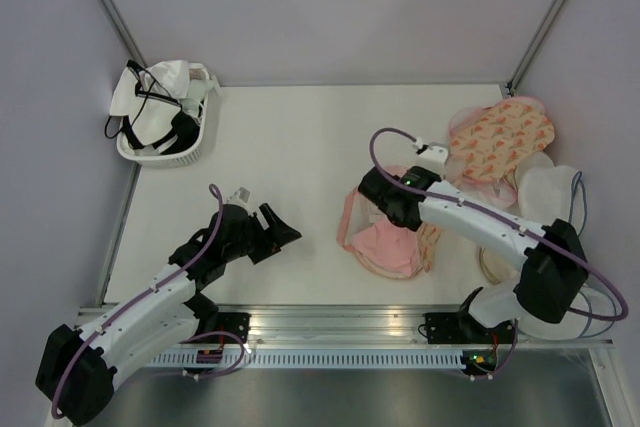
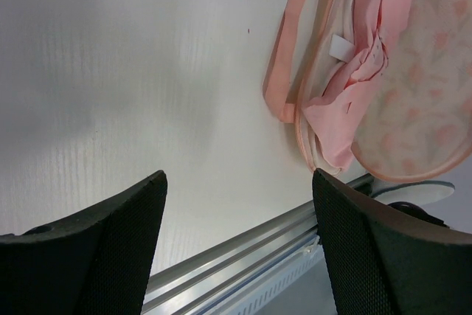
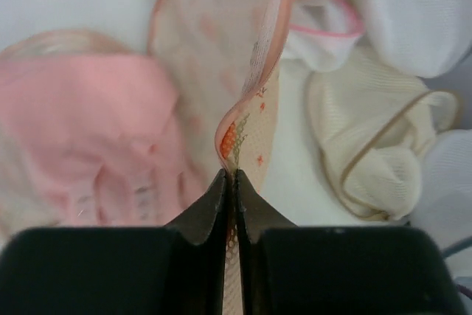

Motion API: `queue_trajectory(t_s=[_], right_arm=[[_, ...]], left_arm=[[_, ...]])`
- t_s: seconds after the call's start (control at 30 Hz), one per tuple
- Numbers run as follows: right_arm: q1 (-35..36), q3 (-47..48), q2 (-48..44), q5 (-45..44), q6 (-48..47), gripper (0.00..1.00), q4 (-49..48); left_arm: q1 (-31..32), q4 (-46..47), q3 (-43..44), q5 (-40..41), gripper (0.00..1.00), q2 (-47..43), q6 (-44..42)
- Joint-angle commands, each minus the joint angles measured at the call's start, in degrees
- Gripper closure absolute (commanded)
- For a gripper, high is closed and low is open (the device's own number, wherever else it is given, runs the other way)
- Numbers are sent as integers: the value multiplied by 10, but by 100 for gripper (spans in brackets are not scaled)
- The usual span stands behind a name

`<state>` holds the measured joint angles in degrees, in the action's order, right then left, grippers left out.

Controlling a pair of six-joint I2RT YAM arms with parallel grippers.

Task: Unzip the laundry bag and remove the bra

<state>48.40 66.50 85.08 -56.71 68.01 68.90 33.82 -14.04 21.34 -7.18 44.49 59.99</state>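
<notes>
**Surface and room.** I look down on a matt white table with a faint ribbed grain. Plain pale grey walls close it in. A ridged aluminium rail runs along its bottom edge in the top view.

**Item 1, laundry bag.** Thin peach mesh with a small orange-red print and pink trim, two-lobed. It lies right of centre in the top view, opened, with one lobe flat on the table. My right gripper has its black jaws pressed together on a fold of the printed edge, which curls up out of the pinch.

**Item 2, bra.** Soft, plain light pink and crumpled, it sits in the opened bag at lower centre of the top view. A pink band loops out leftward onto the table; I cannot tell whether it is strap or trim.

**Item 3, left gripper.** Its jaws are spread wide, with dimpled black pads. It holds nothing and hangs over bare table left of the bag.

**Item 4, second printed pouch.** Peach, at upper right.

**Item 5, white domed pouches.** Fine mesh, at the right edge. A cream mesh pouch with tan edging lies just beside the bag.

**Item 6, basket.** White slotted plastic, at upper left, heaped with black-and-white garments.
</notes>
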Motion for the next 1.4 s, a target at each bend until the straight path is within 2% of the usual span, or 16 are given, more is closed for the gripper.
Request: queue_trajectory(t_s=[0.0, 0.03, 0.1, 0.17, 0.2, 0.23, 0.27, 0.3, 0.37, 0.5, 0.57, 0.6, 0.73, 0.93, 1.07, 1.37], right_arm=[[-73, -18, -76, -99, 85, 88, 133], [-95, -25, -115, -100, 70, 85, 124], [-164, -29, -151, -99, 27, 53, 79], [-207, -27, -195, -93, -47, 34, 28], [-211, -25, -207, -87, -74, 32, 4], [-211, -32, -227, -35, -182, 30, -36], [-212, -41, -237, -2, -230, 28, -85], [-212, -51, -244, 38, -261, 26, -156], [-210, -87, -261, 168, -324, 26, -217], [-211, -163, -280, 308, -322, 24, -319], [-211, -209, -304, 354, -317, 23, -349], [-211, -220, -313, 361, -314, 23, -352], [-211, -252, -375, 376, -314, 21, -343], [-211, -244, -445, 363, -316, 18, -289], [-211, -240, -464, 359, -313, 17, -272], [-211, -241, -467, 353, -309, 17, -269]], left_arm=[[-2, 9, 11, -6, 17, 3, -14], [-2, 9, 12, -8, 17, 5, -14], [-2, 9, 19, -13, 17, 10, -19], [-2, 9, 25, -24, 17, 16, -25], [-1, 9, 29, -27, 17, 17, -30], [-2, 11, 30, -28, 17, 18, -34], [-2, 24, 33, -34, 17, 21, -37], [-2, 38, 34, -43, 17, 23, -49], [-2, 78, 35, -86, 17, 30, -61], [-2, 270, 63, -203, 15, 97, -115], [-2, 275, 103, -251, 13, 155, -157], [-1, 269, 155, -266, 12, 222, -172], [0, 280, 272, -359, 12, 378, -205], [7, 291, 388, -394, 12, 544, -208], [23, 222, 450, -380, 13, 616, -239], [44, 242, 480, -380, 14, 693, -224]])
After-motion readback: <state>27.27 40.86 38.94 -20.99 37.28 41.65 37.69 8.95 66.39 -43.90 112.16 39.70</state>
